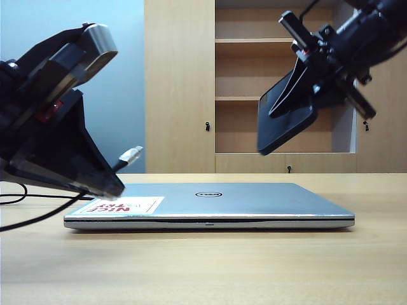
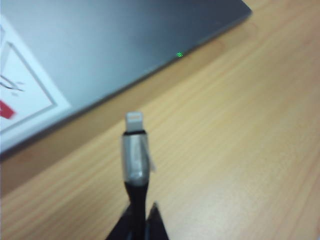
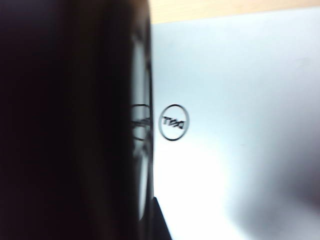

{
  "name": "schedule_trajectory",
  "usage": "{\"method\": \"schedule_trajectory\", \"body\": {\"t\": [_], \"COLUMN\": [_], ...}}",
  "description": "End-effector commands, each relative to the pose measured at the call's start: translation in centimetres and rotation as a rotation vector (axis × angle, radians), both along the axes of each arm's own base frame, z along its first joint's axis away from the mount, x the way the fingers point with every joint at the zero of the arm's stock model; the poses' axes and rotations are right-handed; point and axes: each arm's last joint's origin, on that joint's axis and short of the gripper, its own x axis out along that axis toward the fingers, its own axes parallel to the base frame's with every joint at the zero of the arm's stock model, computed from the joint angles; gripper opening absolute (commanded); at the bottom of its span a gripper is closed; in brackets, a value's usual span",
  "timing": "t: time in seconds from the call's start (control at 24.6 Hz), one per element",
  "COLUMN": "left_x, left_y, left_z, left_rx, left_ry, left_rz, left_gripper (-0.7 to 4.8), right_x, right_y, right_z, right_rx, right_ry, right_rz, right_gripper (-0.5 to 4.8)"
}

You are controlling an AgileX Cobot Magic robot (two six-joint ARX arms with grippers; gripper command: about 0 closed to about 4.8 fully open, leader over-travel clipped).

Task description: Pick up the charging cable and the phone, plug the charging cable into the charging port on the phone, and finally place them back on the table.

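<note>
The left pincer (image 2: pixel 139 220) is clamped shut on the charging cable (image 2: pixel 135 165), pinching the black cord just behind its silvery metal sleeve, so the small pale plug tip juts out past the fingertips, above the light wood-grain bench (image 1: pixel 203 267). The right pincer (image 1: pixel 304 82) is closed on the phone (image 1: pixel 283 124), a thin glossy black slab held tilted in the air, its lower corner hanging well below the fingers. Beneath both lies a closed silver laptop (image 1: pixel 254 203), smooth and matte, with a red-and-white sticker (image 1: pixel 121 206) nearest the left pincer.
</note>
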Motion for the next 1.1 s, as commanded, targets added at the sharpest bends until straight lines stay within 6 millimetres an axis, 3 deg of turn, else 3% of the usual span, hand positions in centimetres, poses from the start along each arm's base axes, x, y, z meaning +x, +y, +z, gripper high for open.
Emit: {"method": "schedule_trajectory", "body": {"t": [0.04, 0.53, 0.85, 1.1], "left_x": [0.0, 0.9, 0.5, 0.6], "left_y": [-0.4, -2.5, -3.2, -3.3], "left_z": [-0.3, -1.8, -1.5, -1.4], "left_rx": [-0.009, -0.076, -0.144, -0.159], "left_ry": [0.025, 0.074, 0.097, 0.100], "left_rz": [-0.003, 0.017, 0.022, 0.029], "left_gripper": [-0.06, -0.06, -0.06, -0.06], "right_x": [0.3, -0.8, -0.7, -1.0], "right_y": [0.4, 0.4, 4.1, 5.5], "right_z": [0.2, -3.8, -5.7, -7.0], "right_rx": [0.126, 0.385, 0.478, 0.477], "right_ry": [-0.093, -0.152, -0.060, 0.005], "right_rz": [0.029, 0.000, 0.087, 0.111], "right_gripper": [-0.06, -0.06, -0.06, -0.06]}}
